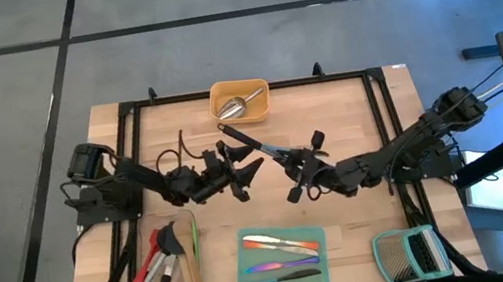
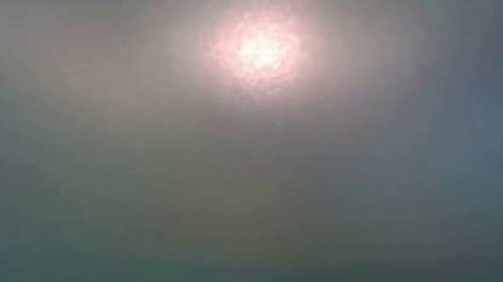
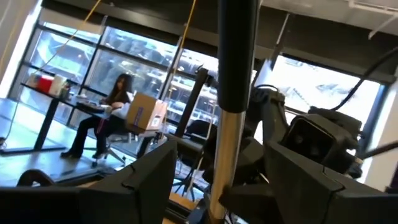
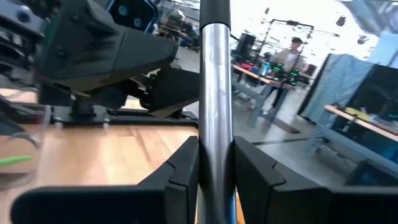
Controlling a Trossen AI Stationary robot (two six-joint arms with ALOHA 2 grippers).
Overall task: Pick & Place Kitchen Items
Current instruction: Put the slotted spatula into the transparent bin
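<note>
Table (image 1: 349, 115): pale wood, black frame.
Yellow tray (image 1: 241, 100) far edge, steel scoop inside.
Utensil (image 1: 254, 145): black handle, steel shaft, held mid-table above board, long axis running from tray toward right gripper (image 1: 298, 167).
Right gripper pinches shaft.
Left gripper (image 1: 239, 168) spread wide just beside handle, fingers astride it, not closed.
Looks like handover.
</note>
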